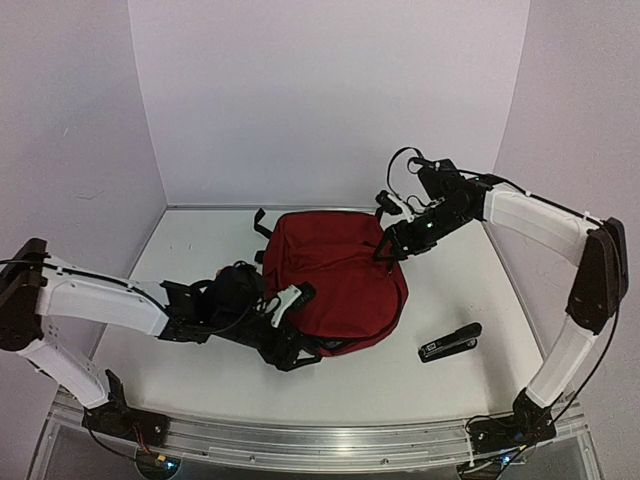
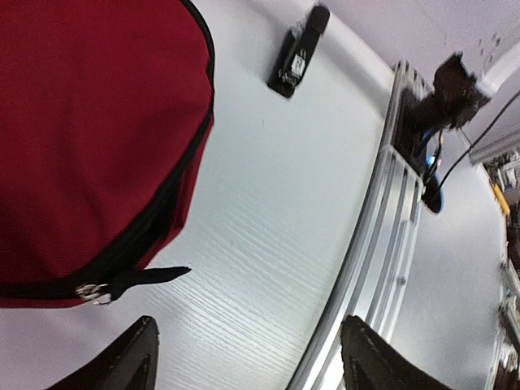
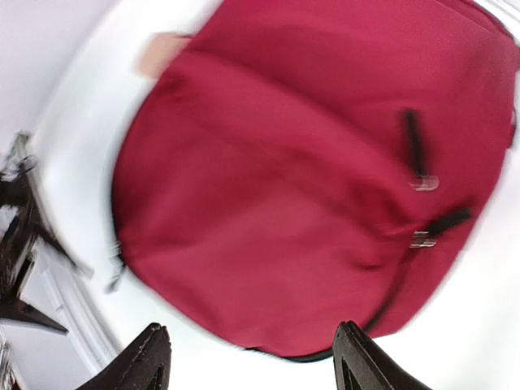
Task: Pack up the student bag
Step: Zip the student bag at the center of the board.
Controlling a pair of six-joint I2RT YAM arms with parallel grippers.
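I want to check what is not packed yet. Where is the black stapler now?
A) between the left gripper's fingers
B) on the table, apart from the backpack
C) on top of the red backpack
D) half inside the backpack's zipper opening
B: the black stapler lies flat on the white table, not touching the student bag, to the bag's right in the top view.

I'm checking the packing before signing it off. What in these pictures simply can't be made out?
- Contents of the student bag: all views, covered by its own red fabric.
- The zipper pulls: right wrist view, smeared by motion blur; whether the zips are fully shut is unclear.
- Label on the black stapler: top view, too small to read.
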